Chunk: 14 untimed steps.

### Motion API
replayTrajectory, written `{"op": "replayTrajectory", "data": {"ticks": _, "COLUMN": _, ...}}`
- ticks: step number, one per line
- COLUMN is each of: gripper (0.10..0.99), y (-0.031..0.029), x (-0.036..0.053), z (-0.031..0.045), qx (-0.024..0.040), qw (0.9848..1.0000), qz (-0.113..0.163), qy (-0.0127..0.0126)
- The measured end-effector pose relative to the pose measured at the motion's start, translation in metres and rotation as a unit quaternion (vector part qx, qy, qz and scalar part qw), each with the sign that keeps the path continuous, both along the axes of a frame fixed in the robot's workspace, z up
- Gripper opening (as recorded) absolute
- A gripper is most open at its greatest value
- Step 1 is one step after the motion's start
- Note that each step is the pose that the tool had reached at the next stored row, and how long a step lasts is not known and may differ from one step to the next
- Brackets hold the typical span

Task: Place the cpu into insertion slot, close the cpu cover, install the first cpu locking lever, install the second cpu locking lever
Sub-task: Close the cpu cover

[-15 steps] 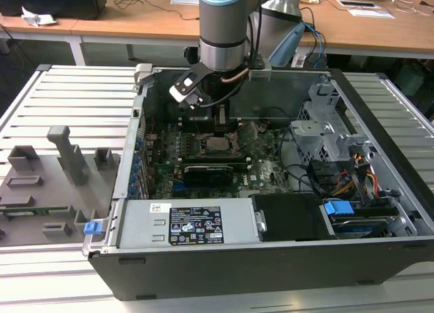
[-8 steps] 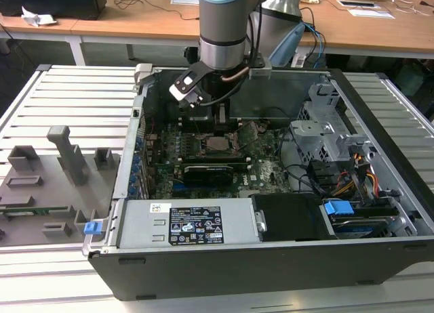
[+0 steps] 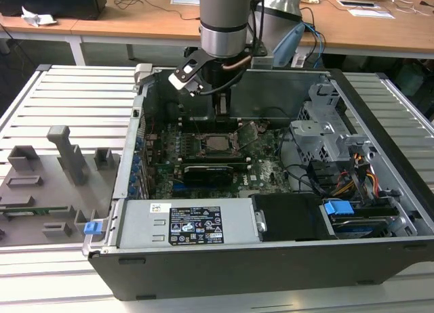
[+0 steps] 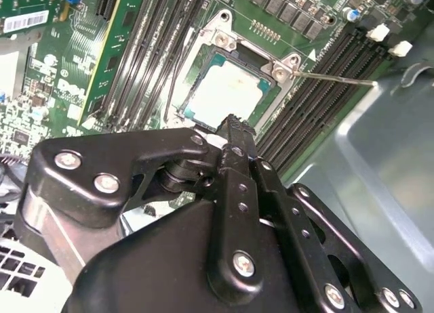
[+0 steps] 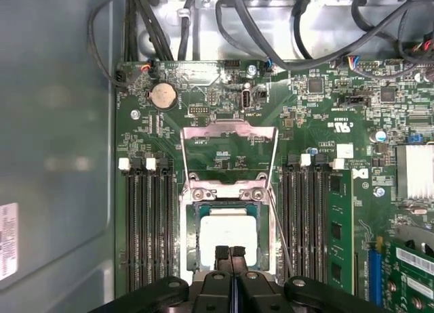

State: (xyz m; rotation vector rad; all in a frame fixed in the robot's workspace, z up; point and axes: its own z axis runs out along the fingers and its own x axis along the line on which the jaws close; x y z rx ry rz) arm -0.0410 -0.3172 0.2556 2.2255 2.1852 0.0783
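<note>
silver-grey square cpu (image 5: 227, 232) lies in the insertion slot (image 5: 192, 225), gripper (image 5: 230, 251) closed together, empty.

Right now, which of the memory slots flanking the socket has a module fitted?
The one holding the green module, outermost in the bank away from the grey case panel. The other slots are bare black channels.

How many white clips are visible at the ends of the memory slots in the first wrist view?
4. Two white clips lie on one side of the insertion slot, two on the other side. The gripper covers the memory slots' other ends, so more may be hidden.
</note>
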Motion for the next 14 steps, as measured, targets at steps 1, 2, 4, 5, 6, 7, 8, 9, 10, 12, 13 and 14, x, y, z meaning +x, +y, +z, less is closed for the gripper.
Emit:
{"op": "replayTrajectory", "data": {"ticks": 1, "gripper": 0.106, "y": 0.0003, "x": 0.0, "z": 0.0024, "qx": 0.0, "qw": 1.0, "qz": 0.0, "qy": 0.0}}
{"op": "replayTrajectory", "data": {"ticks": 2, "gripper": 0.106, "y": 0.0006, "x": 0.0, "z": 0.0042, "qx": 0.0, "qw": 1.0, "qz": 0.0, "qy": 0.0}}
{"op": "replayTrajectory", "data": {"ticks": 4, "gripper": 0.106, "y": 0.001, "x": 0.0001, "z": 0.0072, "qx": 0.0, "qw": 1.0, "qz": 0.0, "qy": 0.0}}
{"op": "replayTrajectory", "data": {"ticks": 5, "gripper": 0.106, "y": 0.0011, "x": 0.0001, "z": 0.0081, "qx": 0.0, "qw": 1.0, "qz": 0.0, "qy": 0.0}}
{"op": "replayTrajectory", "data": {"ticks": 6, "gripper": 0.106, "y": 0.0012, "x": 0.0, "z": 0.0092, "qx": 0.0, "qw": 1.0, "qz": 0.0, "qy": 0.0}}
{"op": "replayTrajectory", "data": {"ticks": 7, "gripper": 0.106, "y": 0.0013, "x": 0.0001, "z": 0.0102, "qx": 0.0, "qw": 1.0, "qz": 0.0, "qy": 0.0}}
{"op": "replayTrajectory", "data": {"ticks": 8, "gripper": 0.106, "y": 0.0014, "x": 0.0001, "z": 0.0109, "qx": 0.0, "qw": 1.0, "qz": 0.0, "qy": 0.0}}
{"op": "replayTrajectory", "data": {"ticks": 9, "gripper": 0.106, "y": 0.0015, "x": 0.0001, "z": 0.0112, "qx": 0.0001, "qw": 1.0, "qz": 0.0, "qy": -0.0001}}
{"op": "replayTrajectory", "data": {"ticks": 10, "gripper": 0.106, "y": 0.0015, "x": 0.0001, "z": 0.0118, "qx": 0.0, "qw": 1.0, "qz": 0.0, "qy": 0.0}}
{"op": "replayTrajectory", "data": {"ticks": 12, "gripper": 0.106, "y": 0.0015, "x": 0.0001, "z": 0.0126, "qx": 0.0, "qw": 1.0, "qz": 0.0, "qy": 0.0}}
{"op": "replayTrajectory", "data": {"ticks": 13, "gripper": 0.106, "y": 0.0015, "x": 0.0001, "z": 0.0128, "qx": 0.0, "qw": 1.0, "qz": 0.0, "qy": 0.0}}
{"op": "replayTrajectory", "data": {"ticks": 14, "gripper": 0.106, "y": 0.0015, "x": 0.0001, "z": 0.013, "qx": 0.0001, "qw": 1.0, "qz": 0.0, "qy": -0.0001}}
